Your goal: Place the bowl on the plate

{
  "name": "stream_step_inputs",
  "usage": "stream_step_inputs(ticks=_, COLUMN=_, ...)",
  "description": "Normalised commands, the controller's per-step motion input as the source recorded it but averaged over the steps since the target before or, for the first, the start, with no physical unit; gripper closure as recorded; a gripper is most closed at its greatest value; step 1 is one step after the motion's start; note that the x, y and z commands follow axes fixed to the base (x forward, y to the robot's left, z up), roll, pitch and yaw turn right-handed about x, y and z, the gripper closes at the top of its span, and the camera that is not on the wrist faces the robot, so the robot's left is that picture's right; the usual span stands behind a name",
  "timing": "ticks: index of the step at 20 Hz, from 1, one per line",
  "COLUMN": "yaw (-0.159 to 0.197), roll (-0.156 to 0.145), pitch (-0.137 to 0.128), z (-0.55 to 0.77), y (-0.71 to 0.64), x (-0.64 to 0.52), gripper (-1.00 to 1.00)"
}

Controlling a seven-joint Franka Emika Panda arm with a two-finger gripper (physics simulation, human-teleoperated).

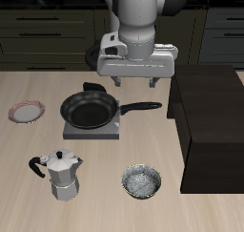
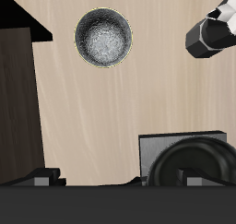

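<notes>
The bowl [image 1: 142, 181] sits on the desk [image 1: 105, 193] near its front edge, beside the moka pot [image 1: 62, 175] and just short of the dark cabinet block [image 1: 212, 131]; nothing holds it yet. The end effector [image 1: 134, 82] hangs high above the frying pan [image 1: 91, 110], empty, and its fingers look parted, though the wrist view shows too little of them to be sure. The step in hand is the reach: the arm should travel toward the front edge, centre over the bowl, then descend with one finger inside the rim and one outside, since the round body seems too broad to span. In the wrist view the bowl [image 2: 102, 38] shows a thin dark rim and a glossy, speckled grey-white inside, likely slippery, so a firm pinch on the rim would help. The plate [image 1: 27, 112] lies well apart, across the desk past the pan; it is flat, pink-red rimmed, pale in the centre. The carry should clear the pan's long handle and the pot's faceted metal body.
</notes>
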Motion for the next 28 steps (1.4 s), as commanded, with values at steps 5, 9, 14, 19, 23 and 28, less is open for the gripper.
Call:
stream_step_inputs(ticks=5, yaw=-0.008, roll=-0.003, pitch=-0.002, z=0.02, y=0.01, x=0.37, gripper=-1.0)
stream_step_inputs(ticks=9, yaw=-0.018, roll=-0.031, pitch=-0.04, z=0.1, y=-0.14, x=0.34, gripper=-1.0)
stream_step_inputs(ticks=14, yaw=-0.017, roll=0.019, pitch=-0.02, z=0.06, y=-0.12, x=0.32, gripper=-1.0)
stream_step_inputs(ticks=19, yaw=0.029, roll=-0.01, pitch=-0.013, z=-0.04, y=-0.04, x=0.2, gripper=-1.0)
stream_step_inputs(ticks=23, yaw=0.023, roll=0.019, pitch=-0.036, z=0.07, y=0.02, x=0.16, gripper=-1.0)
stream_step_inputs(ticks=28, yaw=-0.011, roll=-0.018, pitch=-0.026, z=0.06, y=-0.07, x=0.24, gripper=-1.0)
